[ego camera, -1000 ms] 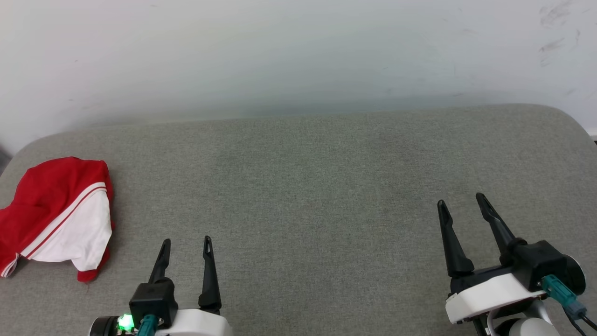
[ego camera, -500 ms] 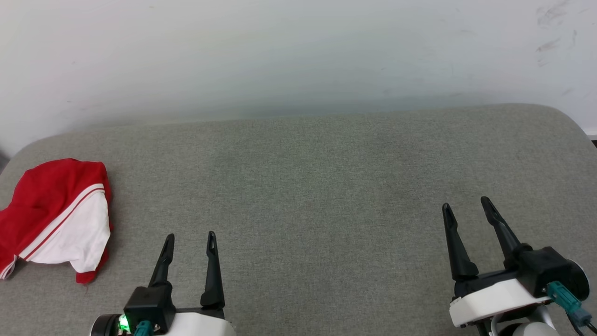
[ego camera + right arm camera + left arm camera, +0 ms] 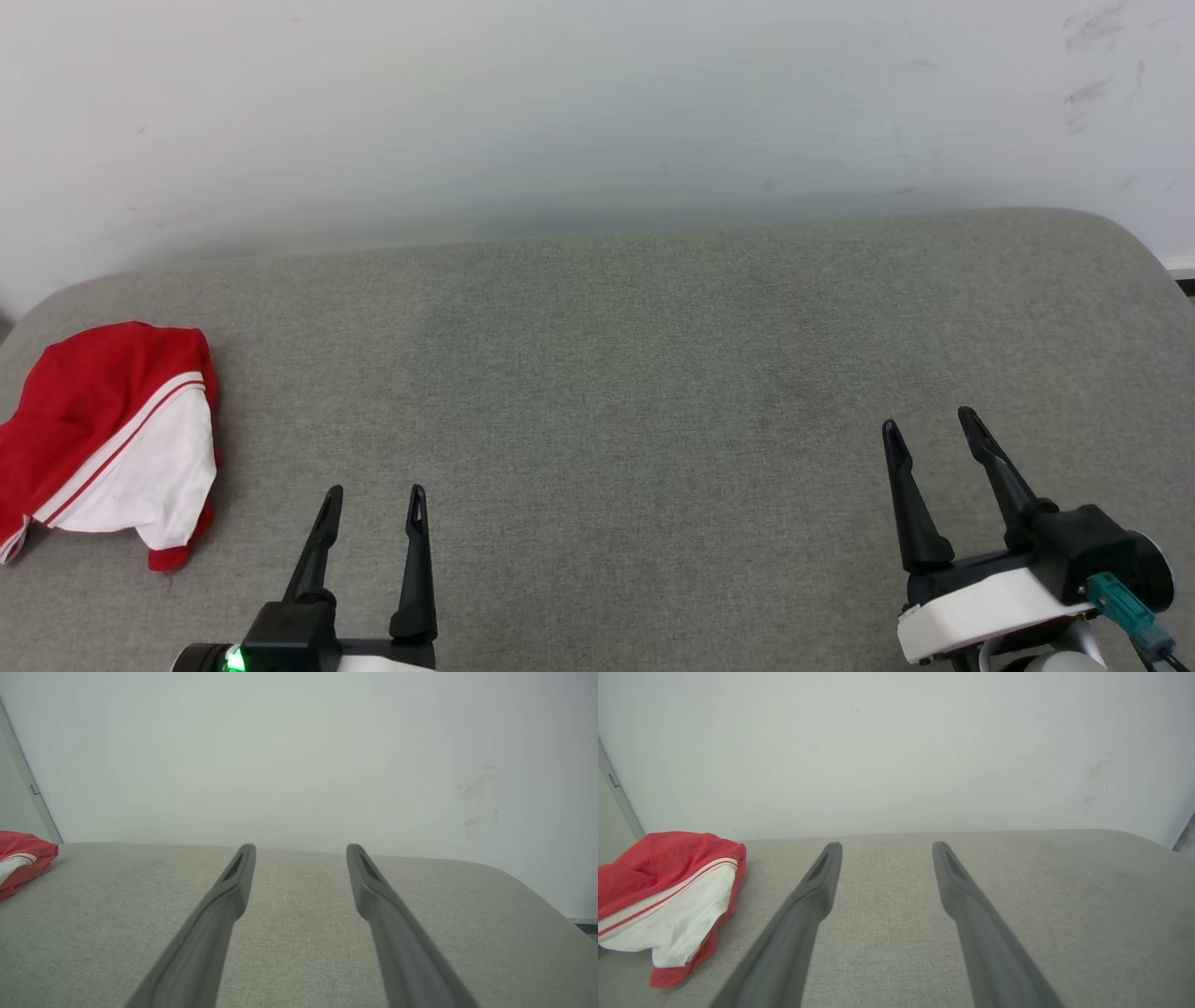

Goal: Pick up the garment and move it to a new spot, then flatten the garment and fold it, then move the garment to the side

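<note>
garment (image 3: 103, 439) lies in a soft heap at about 9 o'clock in the head view, at the left edge of the grey cloth worktop (image 3: 607, 373). it is red on top and white below, with a thin stripe between. no claw touches it.

closest to the robot, the left claw (image 3: 375, 490) sits at about 7 o'clock. its two dark fingers (image 3: 414, 560) point toward 12 o'clock and stand wide apart, with nothing between them. the garment is near it, off toward 10 o'clock. a small green light (image 3: 233, 661) glows at the base of this claw. the right claw (image 3: 929, 422) sits at about 4 o'clock, well apart from the garment. it is wide too, leans a bit toward 11 o'clock, and holds nothing.

past the claws the worktop has round far corners. farthest off, at 12 o'clock, a pale wall (image 3: 560, 112) stands behind it, with a few dark scuff marks (image 3: 1083, 93) at about 2 o'clock.
</note>
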